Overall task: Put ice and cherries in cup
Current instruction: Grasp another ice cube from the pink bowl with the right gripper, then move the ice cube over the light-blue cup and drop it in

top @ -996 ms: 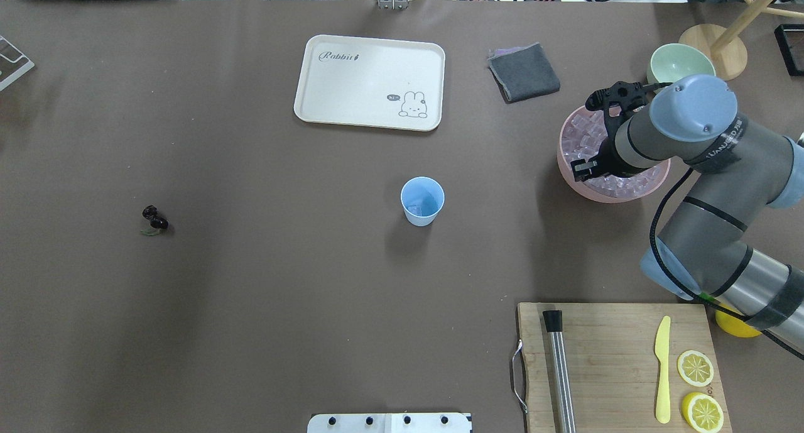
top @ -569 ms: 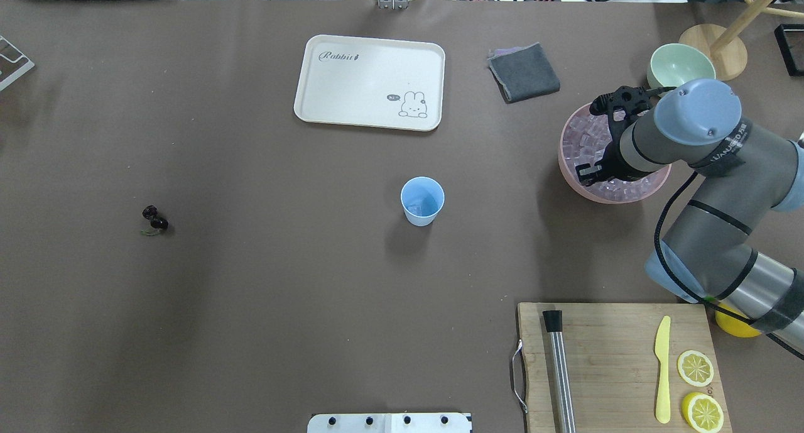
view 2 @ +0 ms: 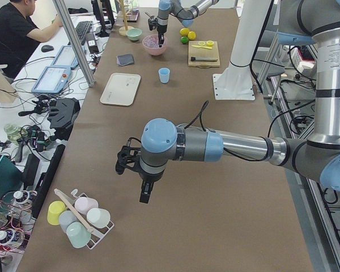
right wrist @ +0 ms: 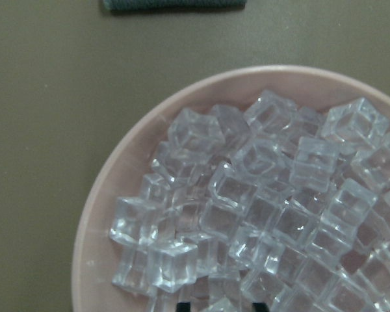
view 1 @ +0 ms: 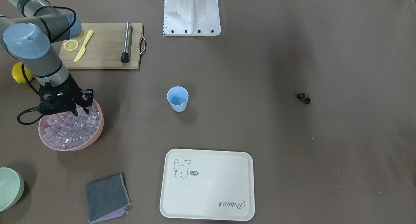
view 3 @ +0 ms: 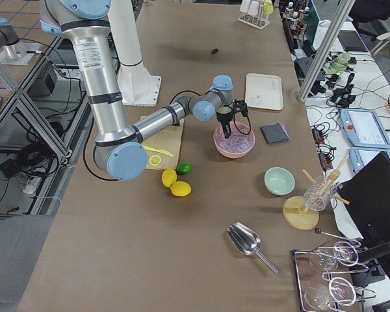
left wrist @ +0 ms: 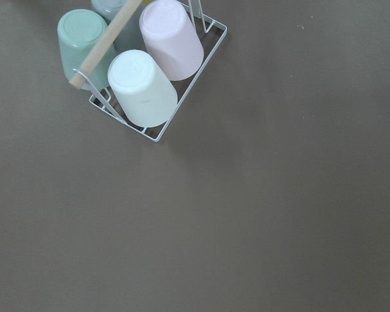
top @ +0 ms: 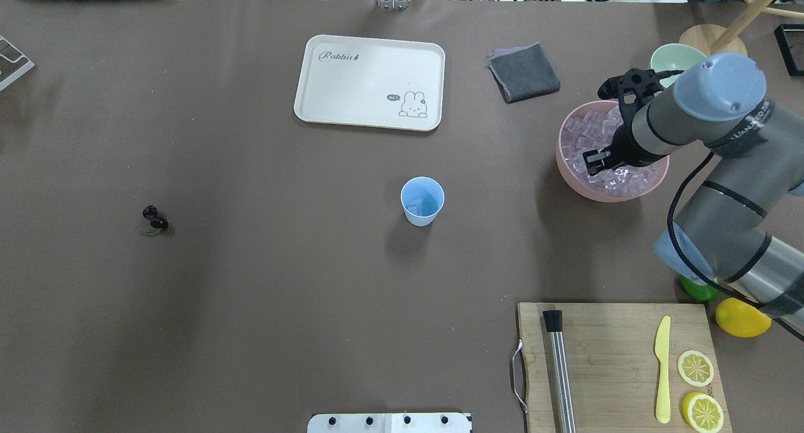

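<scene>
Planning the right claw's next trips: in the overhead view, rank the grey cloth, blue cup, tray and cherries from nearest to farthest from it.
1. Grey cloth, up-left of the right claw.
2. Cup, table centre.
3. Tray, far side, centre.
4. Cherries, far left.

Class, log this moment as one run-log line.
right end effector: closed on an ice cube, over clear ice cubes in wide pink bowl | small light-blue plastic cup: upright | dark cherry pair: untouched

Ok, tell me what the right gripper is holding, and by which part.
Most likely an ice cube, by its sides: the right gripper is closed on it, with the tips down among the small clear ice cubes in the wide pink bowl.
</scene>
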Robot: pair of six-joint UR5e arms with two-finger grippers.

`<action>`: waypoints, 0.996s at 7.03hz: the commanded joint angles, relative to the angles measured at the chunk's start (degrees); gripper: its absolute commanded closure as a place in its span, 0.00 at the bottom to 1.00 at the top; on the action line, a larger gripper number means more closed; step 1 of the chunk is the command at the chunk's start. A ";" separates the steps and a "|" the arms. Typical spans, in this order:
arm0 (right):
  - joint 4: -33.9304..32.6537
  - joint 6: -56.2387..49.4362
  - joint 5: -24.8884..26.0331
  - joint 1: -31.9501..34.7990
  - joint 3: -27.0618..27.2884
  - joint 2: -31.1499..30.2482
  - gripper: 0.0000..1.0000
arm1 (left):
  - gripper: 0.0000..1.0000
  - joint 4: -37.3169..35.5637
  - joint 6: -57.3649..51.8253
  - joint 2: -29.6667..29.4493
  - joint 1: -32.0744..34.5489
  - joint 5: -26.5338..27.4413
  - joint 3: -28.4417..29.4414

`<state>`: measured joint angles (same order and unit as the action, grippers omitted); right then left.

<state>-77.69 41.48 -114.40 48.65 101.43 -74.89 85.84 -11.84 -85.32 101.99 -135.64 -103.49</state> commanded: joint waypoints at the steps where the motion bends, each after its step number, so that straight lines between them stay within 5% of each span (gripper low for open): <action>1: -13.80 0.70 -1.62 1.10 4.02 8.39 0.81 | 0.02 0.03 -0.02 0.15 -0.04 -0.06 0.04; 2: -20.07 5.93 -1.27 -0.91 4.56 13.84 0.82 | 0.02 0.03 0.06 0.15 -0.04 0.02 0.22; 5: -21.97 23.08 3.55 -10.92 -1.11 27.38 0.82 | 0.02 -0.06 0.06 -0.64 -0.04 0.03 0.83; 7: -21.63 27.94 6.19 -14.45 -3.33 30.93 0.81 | 0.02 -0.06 0.06 -0.38 0.05 0.03 0.57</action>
<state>-99.44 66.50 -109.73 36.47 99.56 -46.25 85.78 -11.78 -85.77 102.00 -135.62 -102.85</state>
